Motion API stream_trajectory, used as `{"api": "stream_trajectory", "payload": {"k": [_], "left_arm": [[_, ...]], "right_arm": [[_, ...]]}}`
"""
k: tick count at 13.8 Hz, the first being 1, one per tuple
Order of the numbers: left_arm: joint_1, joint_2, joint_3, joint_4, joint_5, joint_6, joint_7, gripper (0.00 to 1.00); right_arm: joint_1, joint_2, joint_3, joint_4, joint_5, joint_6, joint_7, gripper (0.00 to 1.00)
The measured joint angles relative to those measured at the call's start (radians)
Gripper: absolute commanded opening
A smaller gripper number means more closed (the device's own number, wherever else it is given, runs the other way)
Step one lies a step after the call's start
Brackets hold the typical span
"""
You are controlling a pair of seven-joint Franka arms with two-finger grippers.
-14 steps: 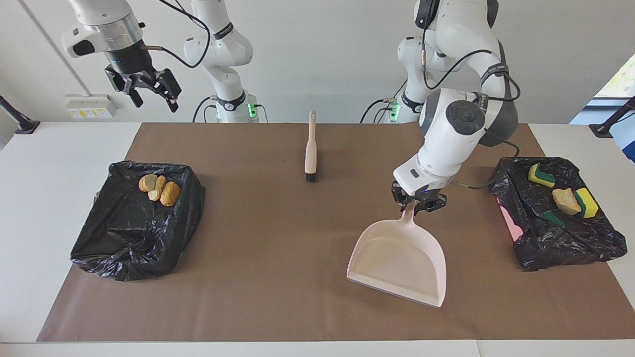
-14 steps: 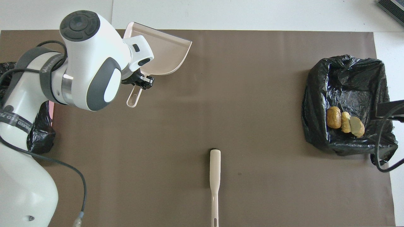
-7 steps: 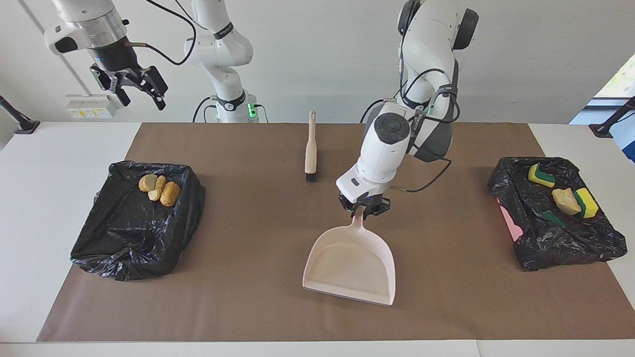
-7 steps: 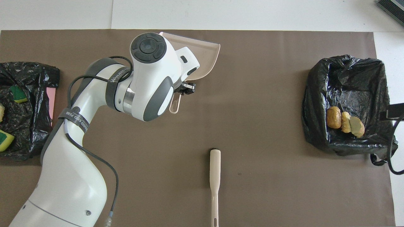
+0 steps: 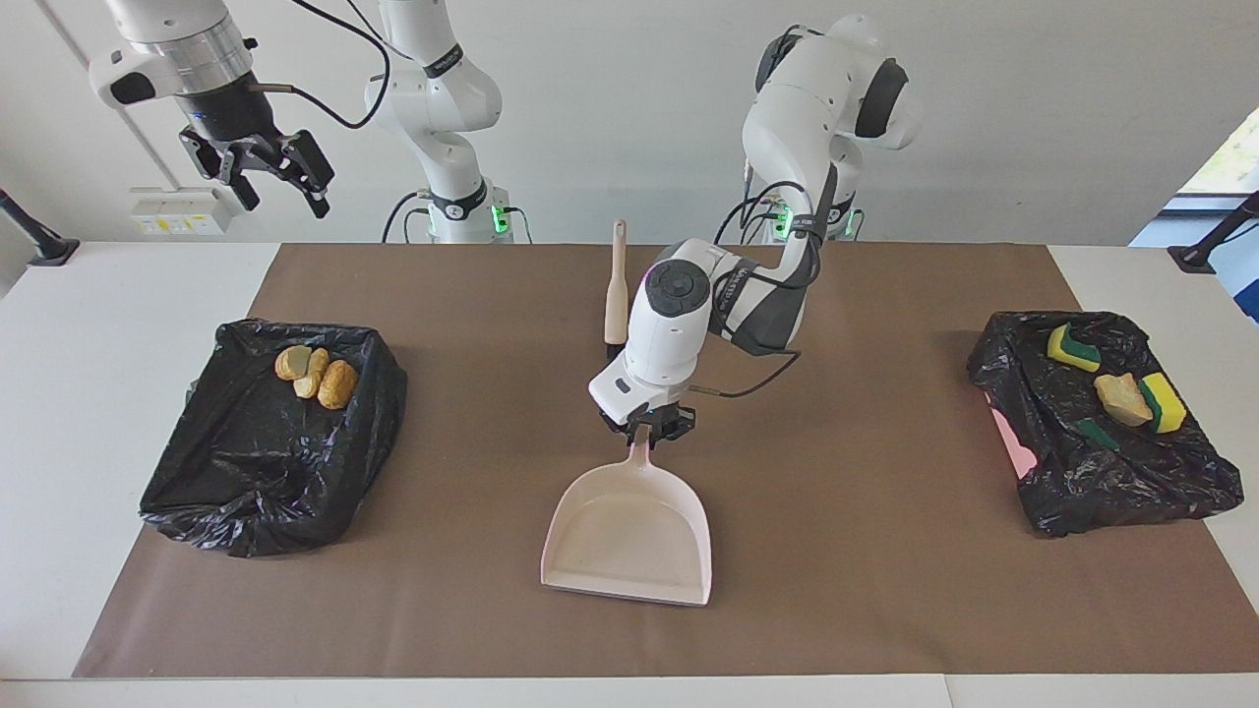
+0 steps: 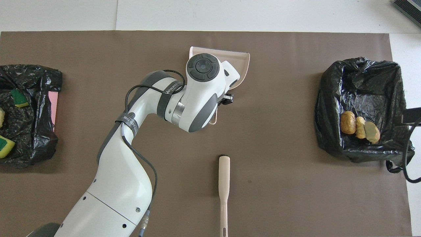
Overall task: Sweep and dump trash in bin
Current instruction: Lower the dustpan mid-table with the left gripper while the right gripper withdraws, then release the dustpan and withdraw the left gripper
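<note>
- Left gripper (image 5: 648,430) is clamped on the dustpan (image 5: 629,531) handle, holding the empty pan low over mid-mat, likely to set it down.
- Right gripper (image 5: 264,169) waits high, fingers spread, empty.
- Trash is binned: 3 pastries (image 5: 315,374) in 1 bin (image 5: 256,472), sponges (image 5: 1164,401) in the other (image 5: 1121,482).
- Brush (image 5: 616,295) lies nearer the robots.

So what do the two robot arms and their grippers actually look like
Both arms are glossy white with rounded joints. The left arm has dark grey joint bands, a round black cap, and a loose black cable. Its left gripper is small and black. The right gripper is black under a silver collar, also cabled.
</note>
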Motion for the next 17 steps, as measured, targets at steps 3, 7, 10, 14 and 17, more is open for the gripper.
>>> {"api": "stream_trajectory", "payload": {"k": [3, 7, 10, 14, 17], "left_arm": [[-0.006, 0.003, -0.002, -0.005, -0.035, -0.004, -0.001, 0.08], [-0.012, 0.004, -0.003, -0.005, -0.035, -0.009, -0.009, 1.00], [-0.012, 0.002, 0.007, -0.002, -0.035, -0.009, -0.011, 1.00], [0.010, -0.054, 0.025, 0.009, -0.024, -0.010, -0.012, 1.00], [0.060, -0.162, 0.038, -0.031, 0.011, -0.031, 0.020, 1.00]], "right_arm": [[0.005, 0.000, 0.019, 0.000, 0.001, 0.000, 0.000, 1.00], [0.007, 0.000, 0.020, 0.000, 0.001, 0.000, 0.000, 1.00], [-0.002, 0.000, 0.012, 0.000, 0.000, 0.000, 0.000, 1.00], [-0.001, 0.000, 0.005, 0.000, 0.000, 0.000, 0.000, 1.00], [0.001, 0.000, 0.005, 0.000, 0.000, 0.000, 0.000, 1.00]]}}
